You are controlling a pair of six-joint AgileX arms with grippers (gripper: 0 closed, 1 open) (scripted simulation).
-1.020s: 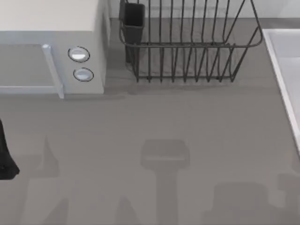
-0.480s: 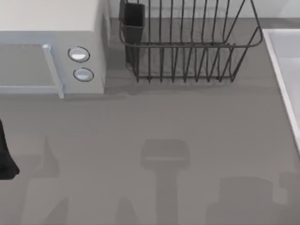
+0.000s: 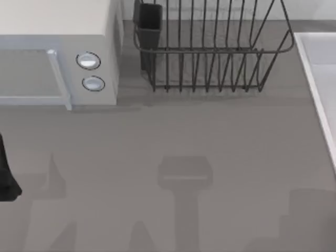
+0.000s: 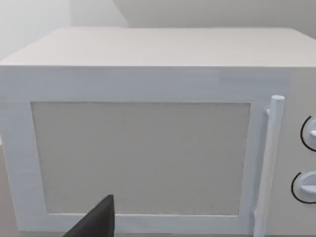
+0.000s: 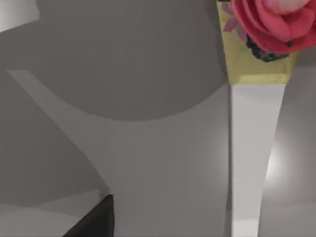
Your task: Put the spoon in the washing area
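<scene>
In the right wrist view the spoon (image 5: 254, 148) shows as a long white handle ending in a yellow band with a pink rose ornament. It stretches over a pale grey surface crossed by a lighter straight strip (image 5: 59, 123). Whether it rests there or hangs above it I cannot tell. A dark part of my right gripper (image 5: 96, 219) sits at the picture's edge, off to the side of the handle. The washing area (image 3: 308, 71), a pale basin with a thin light rim, lies at the table's right edge. My left gripper (image 3: 5, 178) is parked at the far left.
A white microwave (image 3: 58, 31) with two round knobs stands at the back left, and the left wrist view looks straight at its door (image 4: 140, 158). A dark wire dish rack (image 3: 210, 52) holding a black cup (image 3: 149, 21) stands at the back middle. The counter (image 3: 173, 136) is bare grey.
The arm shadow at the counter's bottom right has slid to the right, toward the basin. The left arm, microwave and rack have not moved.
</scene>
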